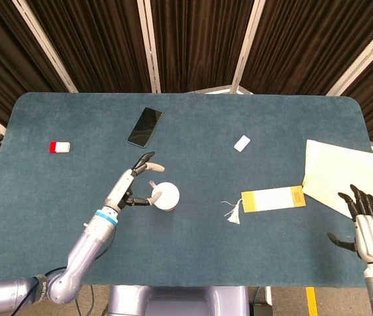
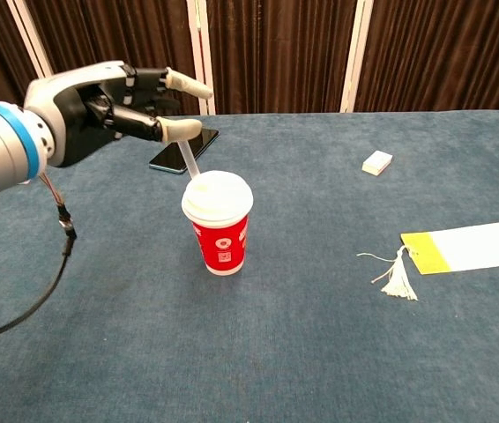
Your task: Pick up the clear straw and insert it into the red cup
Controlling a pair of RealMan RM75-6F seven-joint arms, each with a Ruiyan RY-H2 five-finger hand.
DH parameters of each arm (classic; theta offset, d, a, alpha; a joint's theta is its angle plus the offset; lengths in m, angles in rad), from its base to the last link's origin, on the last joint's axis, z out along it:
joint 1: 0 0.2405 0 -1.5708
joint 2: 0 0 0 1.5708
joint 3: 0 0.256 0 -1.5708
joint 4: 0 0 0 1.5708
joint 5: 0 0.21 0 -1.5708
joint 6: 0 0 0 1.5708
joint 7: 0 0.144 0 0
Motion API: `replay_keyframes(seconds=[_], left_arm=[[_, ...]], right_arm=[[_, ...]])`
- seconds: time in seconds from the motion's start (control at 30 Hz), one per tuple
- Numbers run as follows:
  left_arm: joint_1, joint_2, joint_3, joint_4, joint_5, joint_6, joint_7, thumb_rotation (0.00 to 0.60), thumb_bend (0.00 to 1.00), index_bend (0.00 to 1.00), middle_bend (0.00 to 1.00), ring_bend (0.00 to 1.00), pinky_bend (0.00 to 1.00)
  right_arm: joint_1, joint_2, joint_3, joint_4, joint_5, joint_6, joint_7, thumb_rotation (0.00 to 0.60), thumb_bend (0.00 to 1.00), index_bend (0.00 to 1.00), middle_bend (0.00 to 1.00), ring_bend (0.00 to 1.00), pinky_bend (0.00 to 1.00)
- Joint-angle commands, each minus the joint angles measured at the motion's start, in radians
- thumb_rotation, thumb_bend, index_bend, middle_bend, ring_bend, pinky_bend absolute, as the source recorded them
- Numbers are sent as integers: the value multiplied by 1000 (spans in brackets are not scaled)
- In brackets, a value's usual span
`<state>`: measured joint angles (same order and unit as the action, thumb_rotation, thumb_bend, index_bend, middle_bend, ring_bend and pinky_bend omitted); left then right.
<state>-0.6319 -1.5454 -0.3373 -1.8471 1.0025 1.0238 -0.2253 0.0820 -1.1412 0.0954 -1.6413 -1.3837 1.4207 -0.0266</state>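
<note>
Two hands showed, each holding nothing. The left hand (image 2: 113, 110) hovered up and to the left of the red cup (image 2: 219, 222), its fingers (image 2: 183, 85) spread apart and pointing right, with nothing between them. From above, that same hand (image 1: 136, 182) sat just left of the cup's white lid (image 1: 165, 195). The clear straw (image 2: 191, 164) stood in the lid near its left edge, leaning to the left, with only a short length sticking out above the lid; whether a fingertip brushed its top end could not be told. The cup stood upright on the blue table (image 2: 320, 335), a little left of the middle.

The right hand (image 1: 370, 227) hovered above the near right corner, palm down and fingers spread, beside a pale sheet of paper (image 1: 341, 174). A yellow-ended tag with a white tassel (image 1: 271, 199) lay right of the cup. A phone (image 1: 145, 126) lay beyond the cup, a small white block (image 1: 242, 143) further right, and a red and white block (image 1: 59, 147) at the far left.
</note>
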Motion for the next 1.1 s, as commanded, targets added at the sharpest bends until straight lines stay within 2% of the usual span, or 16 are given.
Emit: replay_keyframes(seconds=[0.03,0.17,0.23,0.33,0.47,0.63,0.77,0.93,1.1], left_arm=[[18,54,37,1,100,56,87,600,342,294,0,0,0],[53,138,84,-22,166,111,194,600,342,293,0,0,0],[73,183,115,-21,203,155,294,600,341,289,0,0,0],[123,252,184,-12,279,259,511,600,340,271,0,0,0],[186,310,238,-27,316,344,626,600,292,237,0,0,0],[270,372,293,-38,312,403,640,600,253,153,0,0,0],[333,393,324,3,312,444,603,600,247,111,0,0,0],[402,392,359,66,326,486,549,600,247,107,0,0,0],[430,396,359,82,352,505,517,600,246,118,0,0,0]], right_arm=[[0,0,0,0,-1,0,-2,600,138,135,0,0,0],[1,2,-3,3,2,-5,-14,600,138,135,0,0,0],[2,3,-3,-1,12,-12,-26,600,138,135,0,0,0],[3,2,-4,-4,10,-9,-45,600,138,135,0,0,0],[2,1,-6,-3,11,-7,-58,600,137,135,0,0,0],[4,1,-7,-4,10,-10,-71,600,135,135,0,0,0],[5,1,-10,0,-1,-6,-77,600,134,131,0,0,0],[8,-3,-12,6,-16,-2,-77,600,134,130,0,0,0],[8,-4,-15,8,-28,3,-74,600,134,130,0,0,0]])
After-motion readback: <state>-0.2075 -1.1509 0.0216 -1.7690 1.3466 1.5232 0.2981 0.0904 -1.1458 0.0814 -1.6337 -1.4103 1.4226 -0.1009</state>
